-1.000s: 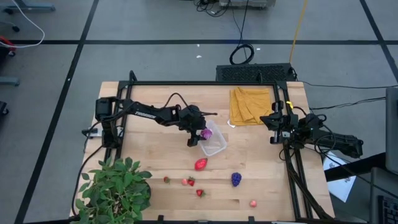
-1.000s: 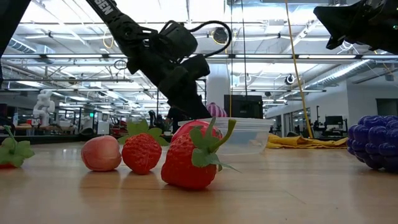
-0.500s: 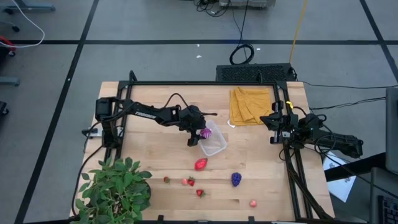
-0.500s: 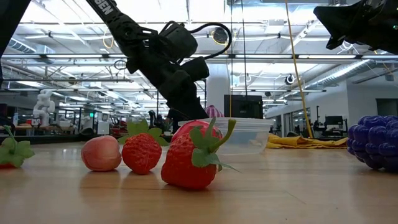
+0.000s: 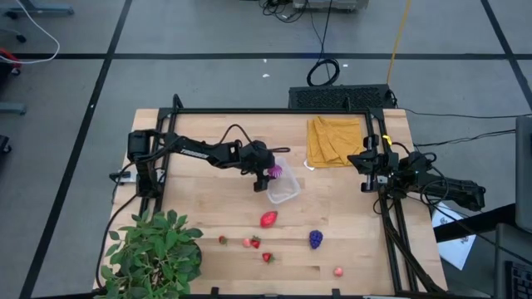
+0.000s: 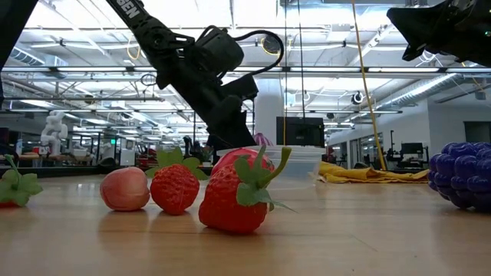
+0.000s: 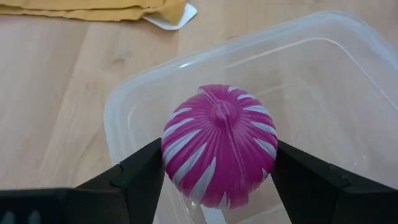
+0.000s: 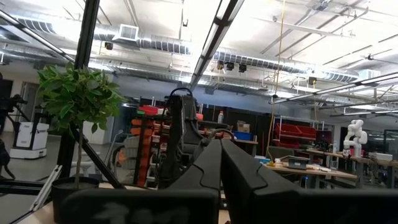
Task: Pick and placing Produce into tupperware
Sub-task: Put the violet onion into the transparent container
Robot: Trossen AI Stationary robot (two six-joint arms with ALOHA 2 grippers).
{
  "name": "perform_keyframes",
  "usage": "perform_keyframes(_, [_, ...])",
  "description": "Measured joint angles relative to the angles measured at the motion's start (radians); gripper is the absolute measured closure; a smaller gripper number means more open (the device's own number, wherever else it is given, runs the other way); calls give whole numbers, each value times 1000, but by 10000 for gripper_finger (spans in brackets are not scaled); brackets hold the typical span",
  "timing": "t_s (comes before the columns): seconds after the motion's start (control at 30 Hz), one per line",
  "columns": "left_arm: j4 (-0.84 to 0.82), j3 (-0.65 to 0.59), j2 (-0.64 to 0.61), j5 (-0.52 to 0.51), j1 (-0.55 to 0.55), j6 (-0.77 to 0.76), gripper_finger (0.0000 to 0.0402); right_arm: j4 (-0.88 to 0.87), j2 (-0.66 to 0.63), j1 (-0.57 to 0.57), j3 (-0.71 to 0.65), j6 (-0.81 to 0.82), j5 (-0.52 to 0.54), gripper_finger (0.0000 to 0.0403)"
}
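Observation:
My left gripper [image 7: 219, 165] is shut on a magenta fruit with white stripes [image 7: 219, 143], inside the rim of the clear tupperware [image 7: 124, 106]. From above, the fruit [image 5: 275, 172] sits over the far-left part of the tupperware [image 5: 287, 193]. A big strawberry [image 5: 268, 219], purple grapes [image 5: 316, 239] and small red and pink pieces [image 5: 252, 242] lie on the table nearer the front. My right gripper [image 5: 366, 162] waits shut above the table's right side. My left gripper pinches the striped magenta fruit between its two fingers [image 7: 140, 171], one on each side of its round body [image 7: 177, 146]. The fingers slant down from the table's left. The fruit hangs within the tupperware's walls; whether it touches the floor, I cannot tell.
A folded mustard-yellow cloth [image 5: 335, 139] lies at the far right, just beyond the tupperware. A green potted plant [image 5: 154, 253] stands at the near left corner. In the low view the strawberries [image 6: 234, 192], a pink piece [image 6: 124, 189] and the grapes [image 6: 464, 175] stand near the front edge.
My left gripper has sunk a little with the magenta fruit, which now shows lower against the tupperware's rim. The tupperware has shifted slightly on the table, away from the near edge. The gripper has stayed shut on the fruit.

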Motion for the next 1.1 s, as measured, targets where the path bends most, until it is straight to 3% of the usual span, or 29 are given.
perform_keyframes(0.73, [-31,0,0,54,-4,-7,135,0,0,0,0,0,0,403])
perform_keyframes(1.1, [-152,63,-2,50,-17,44,135,0,0,0,0,0,0,403])
